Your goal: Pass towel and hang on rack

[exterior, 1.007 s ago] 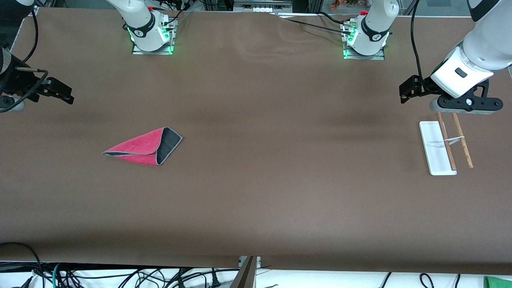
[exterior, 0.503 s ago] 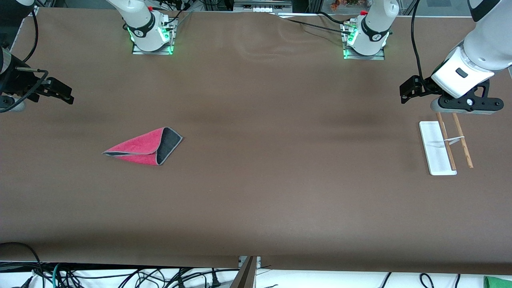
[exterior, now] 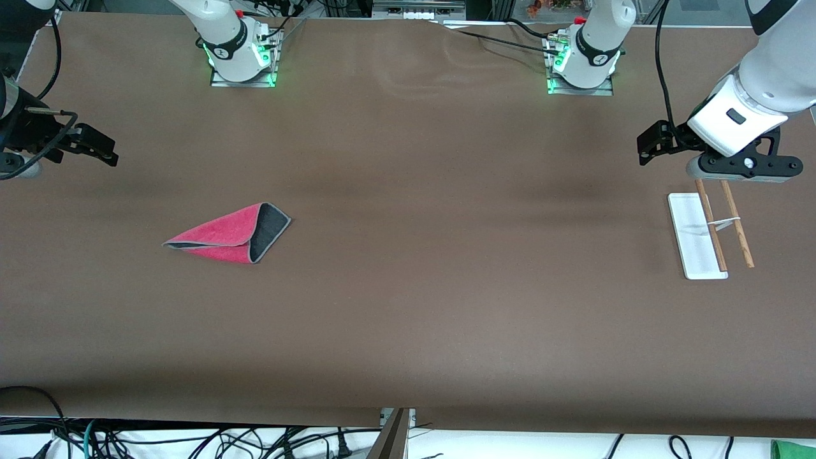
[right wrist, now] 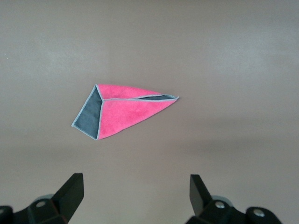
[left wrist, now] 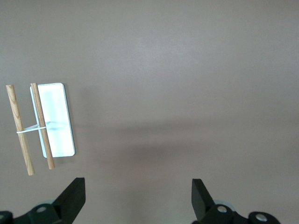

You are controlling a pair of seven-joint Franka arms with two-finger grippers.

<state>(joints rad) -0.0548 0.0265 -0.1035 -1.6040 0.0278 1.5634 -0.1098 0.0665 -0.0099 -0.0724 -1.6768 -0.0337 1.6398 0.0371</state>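
Flat on the brown bench (exterior: 408,306) lies the towel (exterior: 229,237), folded into a pink wedge with one grey corner turned up, toward the right arm's end. Its long axis runs along the bench's length, the thin tip pointing to the right gripper (right wrist: 135,198), which hovers nearby, jaws wide and empty. This arm is clearly the nearer one. Well apart, at the left arm's end, stands the rack (exterior: 711,233); the left gripper (left wrist: 138,200) waits above it, also wide open.
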